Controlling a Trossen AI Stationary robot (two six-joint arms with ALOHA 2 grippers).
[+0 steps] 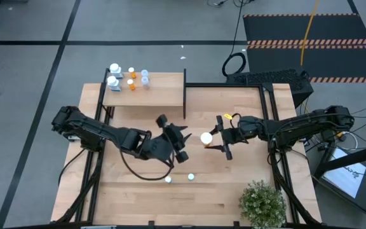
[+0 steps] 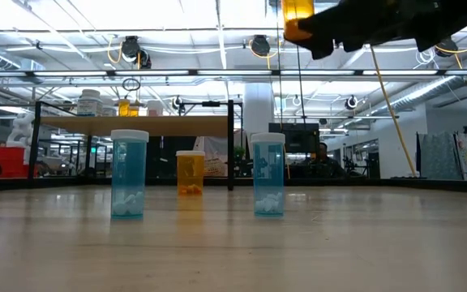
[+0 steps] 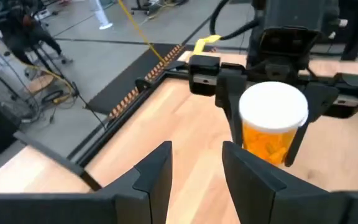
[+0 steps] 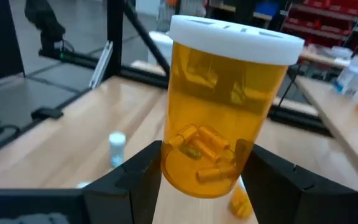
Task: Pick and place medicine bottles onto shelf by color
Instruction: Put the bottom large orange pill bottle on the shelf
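Observation:
My right gripper [image 1: 216,138] hangs over the table's middle, shut on an orange medicine bottle [image 4: 219,106] with a white cap [image 1: 206,137]. My left gripper [image 3: 197,174] stands partly open just left of it [image 1: 178,144], facing the bottle, with nothing between its fingers. Two pale blue bottles [image 2: 129,185] [image 2: 268,174] and one orange bottle [image 2: 190,172] stand upright on the tabletop. The shelf [image 1: 146,95] at the far left carries several bottles: white [image 1: 113,81], orange [image 1: 131,83] and clear [image 1: 145,77]. My right gripper pinches the orange bottle's lower body [image 4: 166,163] between its two fingers, one on each side. The fingers [image 3: 227,106] reach in about level from the table's right side. The bottle stands nearly upright, cap up, lifted clear of the table [image 2: 297,18].
A green potted plant [image 1: 262,203] sits at the table's near right corner. The shelf's black upright panel [image 1: 185,94] stands at its right end. Bare wood lies between the shelf and the arms, and along the near edge.

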